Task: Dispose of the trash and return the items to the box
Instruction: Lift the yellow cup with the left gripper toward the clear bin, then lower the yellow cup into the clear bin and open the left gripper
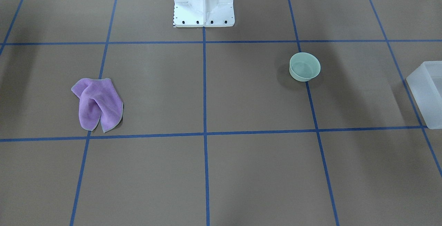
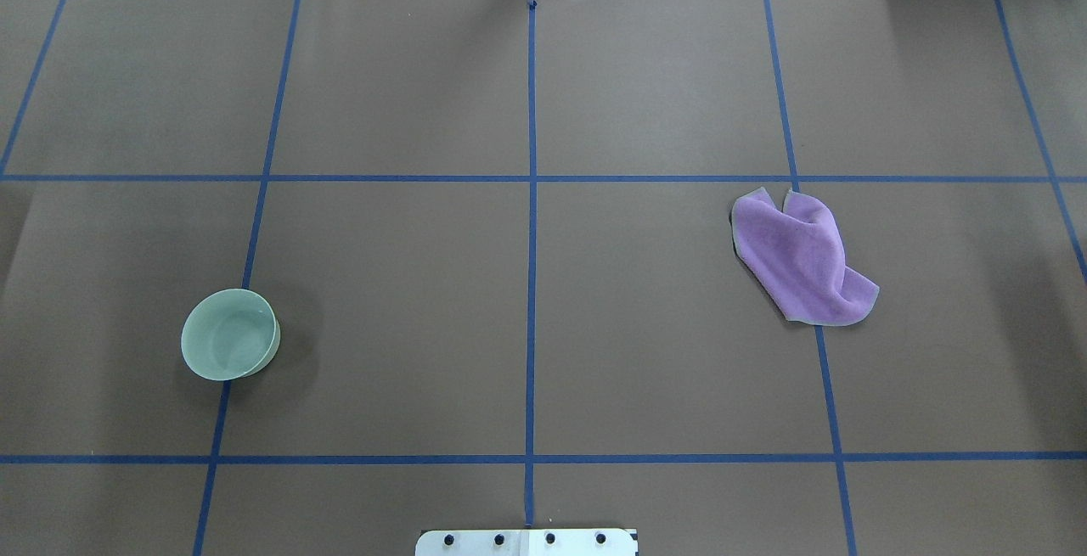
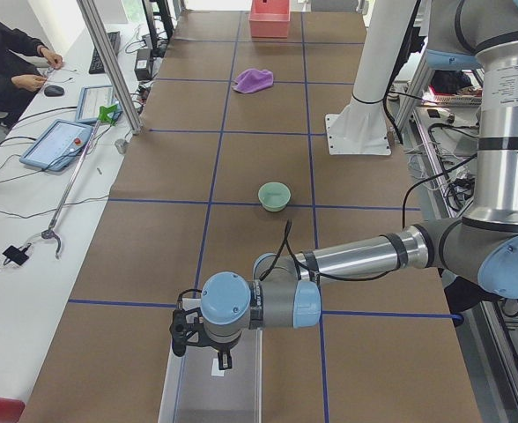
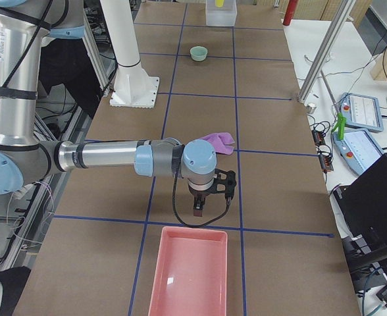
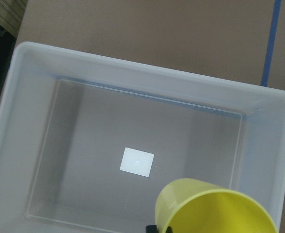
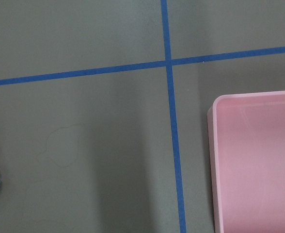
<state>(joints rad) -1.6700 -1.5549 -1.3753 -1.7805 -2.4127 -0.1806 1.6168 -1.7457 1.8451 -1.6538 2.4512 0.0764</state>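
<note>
Progress: early, prob. Left hand (image 3: pixel 208 345) looks closed on yellow cup (image 5: pixel 215 208) over clear box (image 5: pixel 133 73) (not released yet). Right hand (image 4: pixel 200 209) near pink tray (image 4: pixel 192 228), grip can't tell. Green bowl (image 2: pixel 229 335) & purple cloth (image 2: pixel 802 259) lie on bench (image 2: pixel 425 284), well apart, both left to do.

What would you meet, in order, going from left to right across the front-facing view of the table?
cloth → base → bowl → box, cut off by the right edge
</note>
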